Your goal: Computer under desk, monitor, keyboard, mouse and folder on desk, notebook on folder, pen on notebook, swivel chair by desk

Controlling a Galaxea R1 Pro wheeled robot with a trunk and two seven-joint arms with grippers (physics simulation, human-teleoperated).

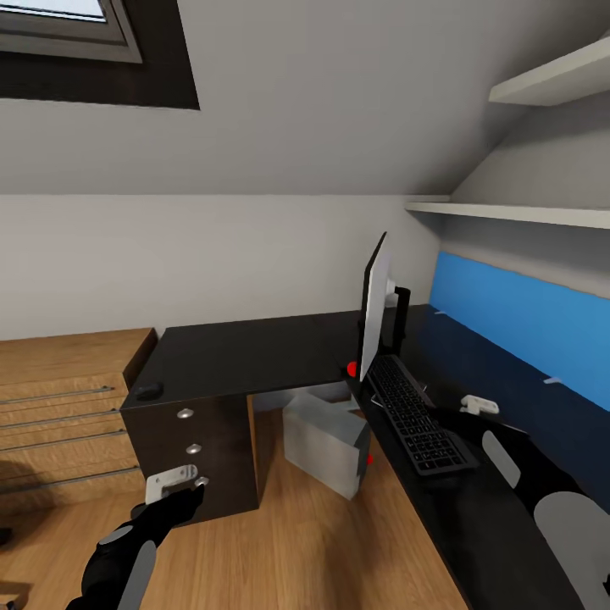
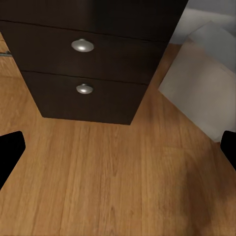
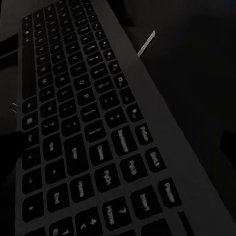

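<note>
From the head camera we see the left claw (image 1: 174,485) low in front of the bench's (image 1: 246,352) drawer stack (image 1: 193,449), beside the lowest round knob; whether it touches the knob we cannot tell, nor how wide it stands here. The right claw (image 1: 479,405) hovers over the long wing of the glossy black bench, just beside the keyboard (image 1: 417,415); we cannot judge its opening from here. The keyboard lies flat on the bench at the foot of the monitor (image 1: 374,309), which stands upright on it, seen nearly edge-on. The grey computer (image 1: 326,440) sits on the oak floor (image 1: 296,542) under the bench, tilted against the drawers' line. The mouse (image 1: 149,391) rests on the bench's near left corner, well apart from the keyboard.

At the left wrist, we see black fingertips (image 2: 11,152) set wide apart with nothing between them, above bare floor before two closed drawers with knobs (image 2: 82,45); the computer (image 2: 201,78) is beside them.

At the right wrist, the keyboard (image 3: 93,132) lies close beneath, dim; the claw's spread we cannot tell.
</note>
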